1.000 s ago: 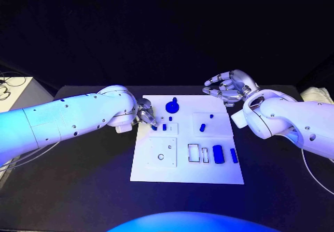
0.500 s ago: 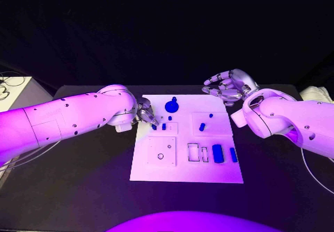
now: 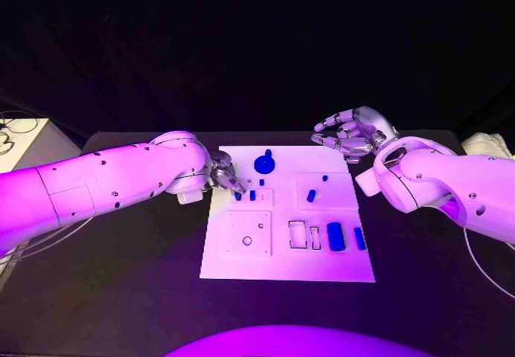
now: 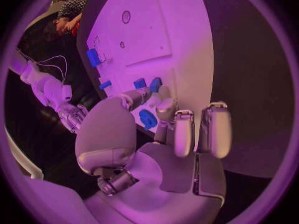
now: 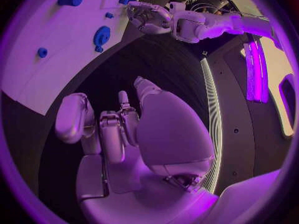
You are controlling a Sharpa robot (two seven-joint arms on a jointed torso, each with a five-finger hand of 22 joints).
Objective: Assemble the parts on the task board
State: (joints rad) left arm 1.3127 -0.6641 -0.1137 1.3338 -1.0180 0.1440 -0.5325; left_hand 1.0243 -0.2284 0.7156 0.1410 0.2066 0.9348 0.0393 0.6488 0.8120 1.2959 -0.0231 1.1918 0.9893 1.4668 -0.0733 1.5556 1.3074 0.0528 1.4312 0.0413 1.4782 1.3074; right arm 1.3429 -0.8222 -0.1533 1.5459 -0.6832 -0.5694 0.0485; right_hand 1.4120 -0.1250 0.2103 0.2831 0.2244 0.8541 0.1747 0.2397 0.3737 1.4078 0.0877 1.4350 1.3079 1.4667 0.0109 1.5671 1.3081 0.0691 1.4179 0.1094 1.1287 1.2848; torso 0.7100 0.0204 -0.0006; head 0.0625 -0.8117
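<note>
The white task board (image 3: 288,260) lies in the middle of the black table. My left hand (image 3: 225,177) sits at its left edge, thumb and a finger drawn close over two small blue pegs (image 3: 237,195) (image 4: 140,83); whether they grip one is unclear. A round blue part (image 3: 265,163) (image 4: 147,119) stands just beyond that hand. My right hand (image 3: 349,134) (image 5: 124,129) hovers off the board's far right corner, fingers curled in on nothing. More blue parts are a slanted one (image 3: 311,195), a large one (image 3: 336,236) and a thin one (image 3: 359,238).
A white box (image 3: 21,145) with cables stands off the table's left side. A pale cloth-like object (image 3: 488,143) lies at the far right. Bare black table (image 3: 129,282) surrounds the board. Empty cutouts (image 3: 298,234) sit beside the large blue part.
</note>
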